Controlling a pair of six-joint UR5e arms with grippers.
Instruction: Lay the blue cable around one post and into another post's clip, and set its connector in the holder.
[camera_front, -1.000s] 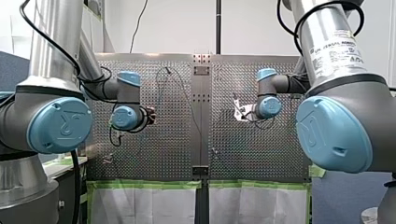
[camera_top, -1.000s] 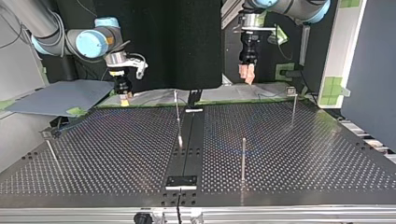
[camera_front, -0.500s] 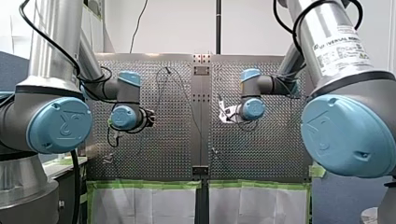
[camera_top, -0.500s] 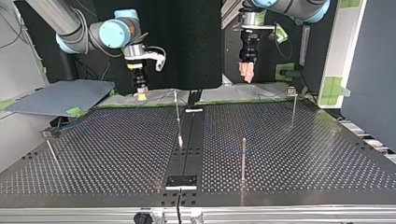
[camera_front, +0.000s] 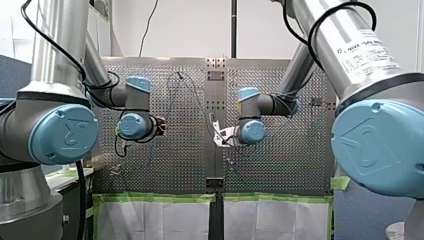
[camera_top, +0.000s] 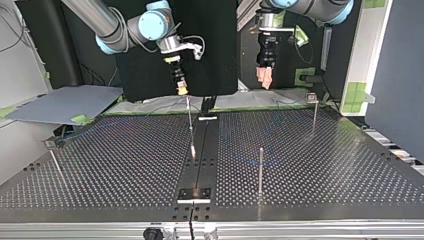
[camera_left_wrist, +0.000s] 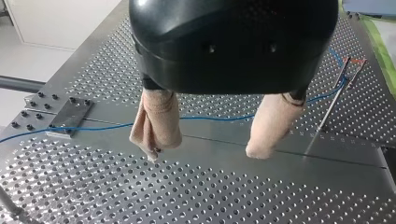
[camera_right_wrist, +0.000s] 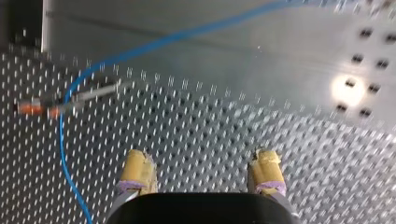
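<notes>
Plainly, my left end effector hung fingers apart over the blue cable lying on the bench; my right end effector, yellow pads apart and empty, had that cable at ten o'clock.

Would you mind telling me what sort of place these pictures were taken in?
Probably a robotics lab test cell: my left arm and my right arm, both industrial robot arms, reach over a perforated metal table fitted with thin posts, and a blue cable lies across it.
</notes>
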